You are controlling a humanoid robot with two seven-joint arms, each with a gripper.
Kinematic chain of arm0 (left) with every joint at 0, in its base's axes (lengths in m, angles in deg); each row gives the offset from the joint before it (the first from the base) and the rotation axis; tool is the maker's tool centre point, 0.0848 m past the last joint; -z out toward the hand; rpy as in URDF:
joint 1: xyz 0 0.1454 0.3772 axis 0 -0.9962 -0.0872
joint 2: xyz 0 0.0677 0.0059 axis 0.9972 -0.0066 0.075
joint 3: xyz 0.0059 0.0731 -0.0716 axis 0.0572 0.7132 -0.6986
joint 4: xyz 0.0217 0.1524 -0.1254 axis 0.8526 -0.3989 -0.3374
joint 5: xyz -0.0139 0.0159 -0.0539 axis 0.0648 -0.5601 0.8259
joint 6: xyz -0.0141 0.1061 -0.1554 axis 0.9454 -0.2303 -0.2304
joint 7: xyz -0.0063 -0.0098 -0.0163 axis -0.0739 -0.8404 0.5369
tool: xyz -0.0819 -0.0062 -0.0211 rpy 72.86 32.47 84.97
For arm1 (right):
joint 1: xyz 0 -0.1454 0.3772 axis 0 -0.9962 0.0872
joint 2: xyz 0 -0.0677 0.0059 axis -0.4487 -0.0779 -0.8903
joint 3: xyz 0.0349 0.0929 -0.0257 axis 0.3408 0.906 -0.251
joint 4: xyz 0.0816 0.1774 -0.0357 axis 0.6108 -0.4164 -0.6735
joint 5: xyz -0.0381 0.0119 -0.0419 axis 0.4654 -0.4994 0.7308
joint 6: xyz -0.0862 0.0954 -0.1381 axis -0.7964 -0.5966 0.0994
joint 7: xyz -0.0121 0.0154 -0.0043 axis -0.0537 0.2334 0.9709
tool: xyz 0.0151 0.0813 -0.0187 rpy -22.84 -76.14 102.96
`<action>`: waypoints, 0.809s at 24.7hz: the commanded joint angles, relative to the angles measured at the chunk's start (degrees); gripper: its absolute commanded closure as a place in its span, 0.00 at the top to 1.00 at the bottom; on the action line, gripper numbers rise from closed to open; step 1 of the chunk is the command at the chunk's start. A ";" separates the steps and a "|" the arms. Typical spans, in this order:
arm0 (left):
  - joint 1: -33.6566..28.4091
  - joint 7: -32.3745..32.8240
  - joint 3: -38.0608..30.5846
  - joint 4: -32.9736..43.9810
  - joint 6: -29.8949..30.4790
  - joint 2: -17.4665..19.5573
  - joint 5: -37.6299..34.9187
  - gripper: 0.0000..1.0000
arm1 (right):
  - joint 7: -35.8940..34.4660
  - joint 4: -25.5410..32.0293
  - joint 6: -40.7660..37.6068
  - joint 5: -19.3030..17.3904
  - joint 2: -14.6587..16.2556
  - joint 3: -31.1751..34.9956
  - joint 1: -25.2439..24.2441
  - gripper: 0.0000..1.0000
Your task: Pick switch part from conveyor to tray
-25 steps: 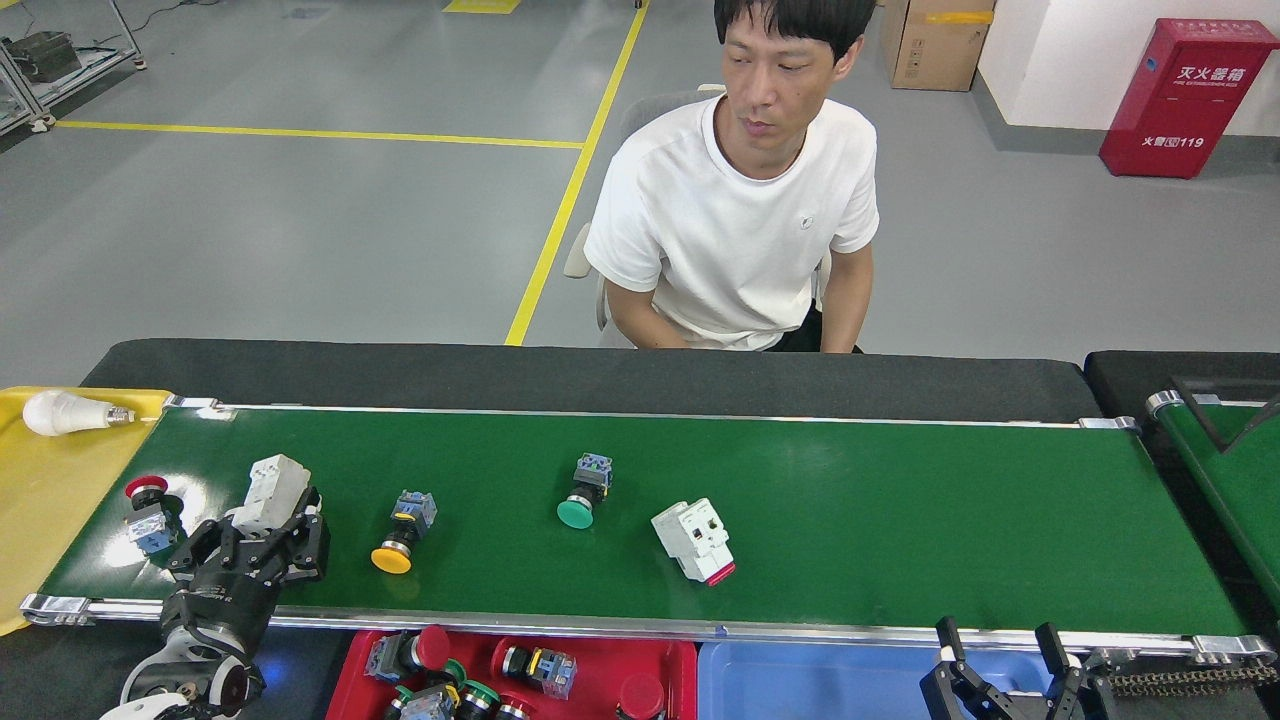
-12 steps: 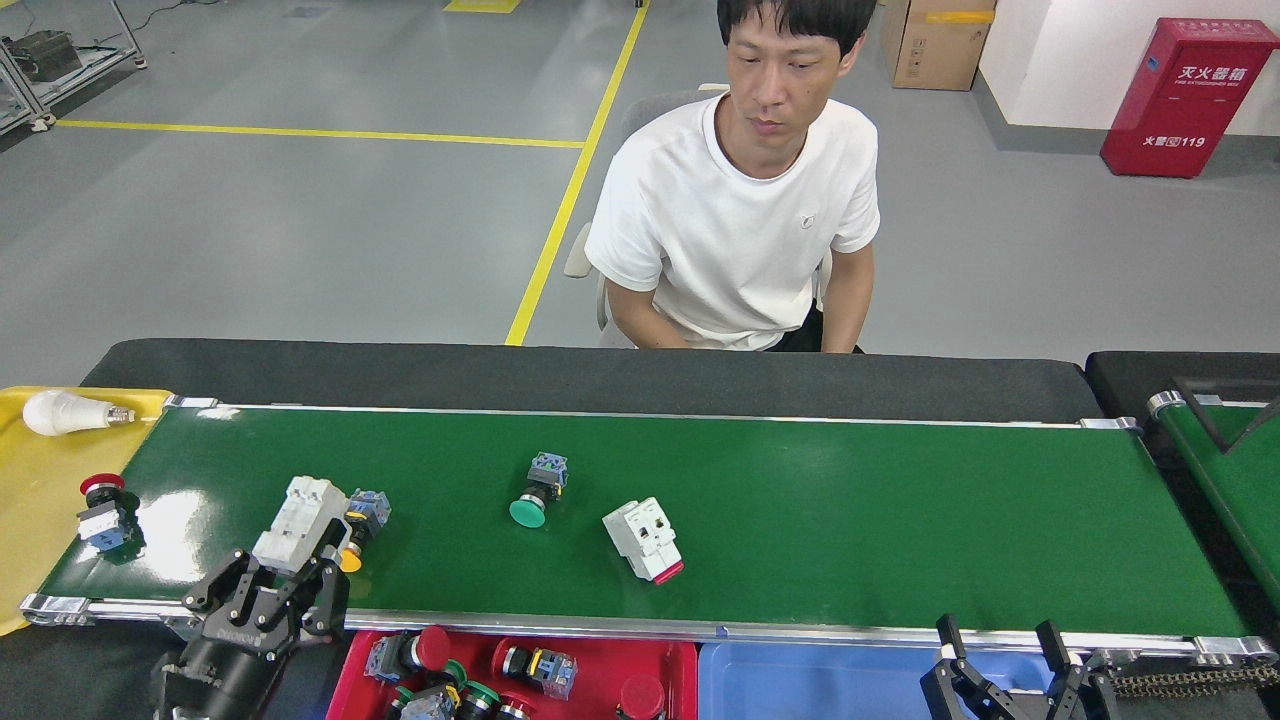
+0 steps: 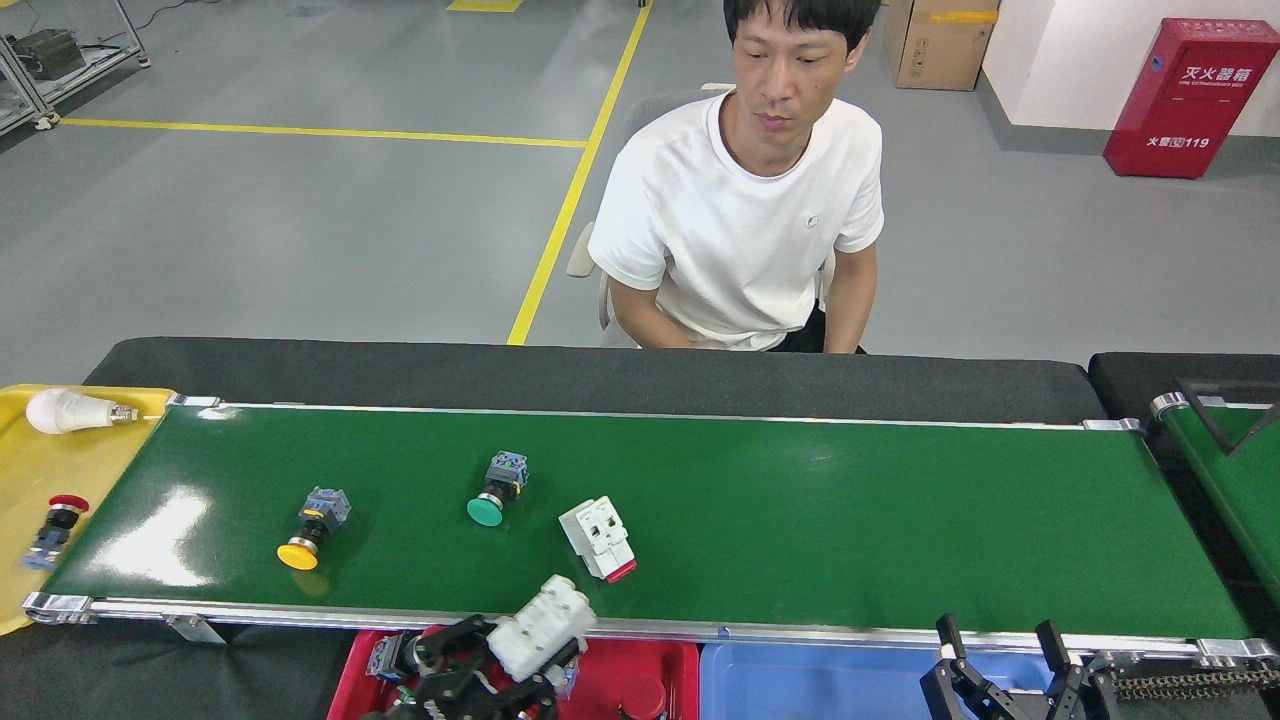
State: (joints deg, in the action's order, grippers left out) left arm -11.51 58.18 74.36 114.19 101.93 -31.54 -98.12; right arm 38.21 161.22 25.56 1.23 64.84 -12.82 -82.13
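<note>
One white switch part (image 3: 541, 628) sits pinched tight in my left gripper (image 3: 490, 668), low center; I should open gently over a tray (image 3: 860, 668).

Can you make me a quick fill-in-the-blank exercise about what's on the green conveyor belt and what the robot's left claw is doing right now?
1. The left claw grips a ____ rectangular plastic switch block over the red plastic tray.
2. On the glossy dark-green conveyor belt, the push-button nearest the yellow plastic tray has a ____ cap.
3. Another white switch block lies on the belt with a ____ end facing the robot.
4. The white light bulb rests on the ____ tray.

Missing words: white; yellow; red; yellow
</note>
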 commanded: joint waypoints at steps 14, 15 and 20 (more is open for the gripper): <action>6.05 2.17 17.52 -8.05 -0.84 -8.36 -19.03 1.00 | -0.17 0.29 -1.15 -0.09 0.46 -0.07 0.16 1.00; 5.27 2.17 16.56 -7.79 -1.02 -8.19 -18.68 1.00 | -0.17 0.29 -1.15 -0.09 0.46 -0.07 0.16 1.00; 1.57 1.03 6.10 -3.31 -0.66 -8.19 -10.25 1.00 | -0.17 0.20 -1.15 -0.09 0.46 -0.07 0.16 1.00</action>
State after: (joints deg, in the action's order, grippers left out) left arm -9.96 60.08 82.75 109.14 101.50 -39.68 -110.78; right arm 38.08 160.91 24.62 1.23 64.85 -12.88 -82.13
